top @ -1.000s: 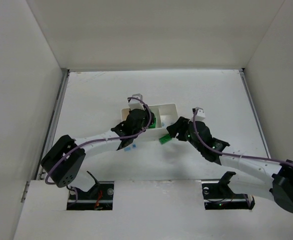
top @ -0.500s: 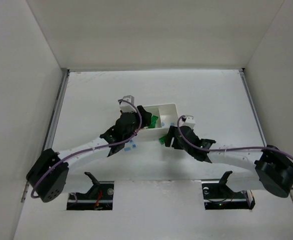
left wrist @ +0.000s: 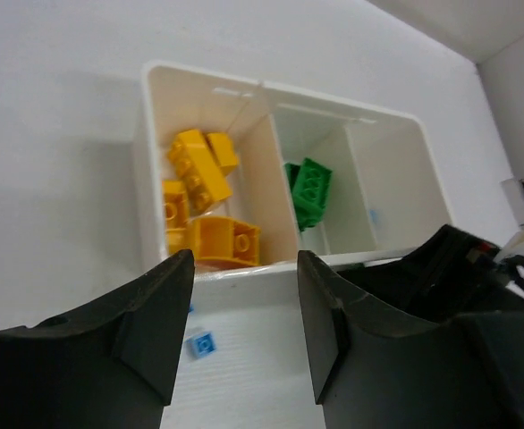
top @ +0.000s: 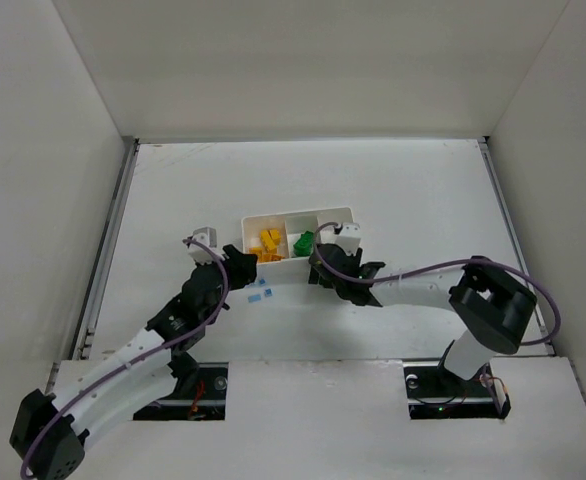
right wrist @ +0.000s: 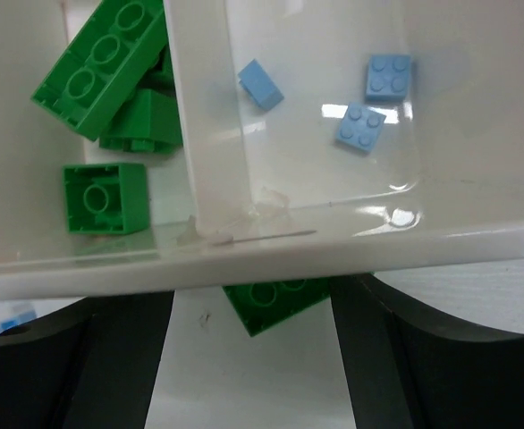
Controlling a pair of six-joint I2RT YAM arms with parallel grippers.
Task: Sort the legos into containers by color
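Tray (left wrist: 396, 183) sits mid-table (top: 423, 190), long side facing the arms, three compartments in a row. Sorting is largely set. Yellow bricks (left wrist: 199, 210) are piled in the left compartment and green bricks (right wrist: 101, 71) in the middle one. Three light blue bricks (right wrist: 360, 128) lie flat and apart on the floor of the right one. Leftovers lie outside the near wall: three blue bricks on the table (top: 258, 295) towards the left arm's side, and one loose green brick (right wrist: 269, 304) tight against the tray's near wall, partly hidden under its rim in the right wrist view. Right gripper (right wrist: 251, 299) is low at that wall, jaws apart and straddling the green brick. The brick sits close to one finger with a clear gap to the other, so it is not clamped. This is probably a set-up for a pinch, with the wall serving as a backstop. Whether the brick rests on the table or leans on the wall cannot be told. Left gripper (left wrist: 241, 268) hangs near the tray's left end, jaws part open and empty, fingers framing the yellow compartment. One stray blue brick shows below, just beside the left finger, and looks like the likely next target. The two grippers work at separate ends of the near wall, apart from each other.
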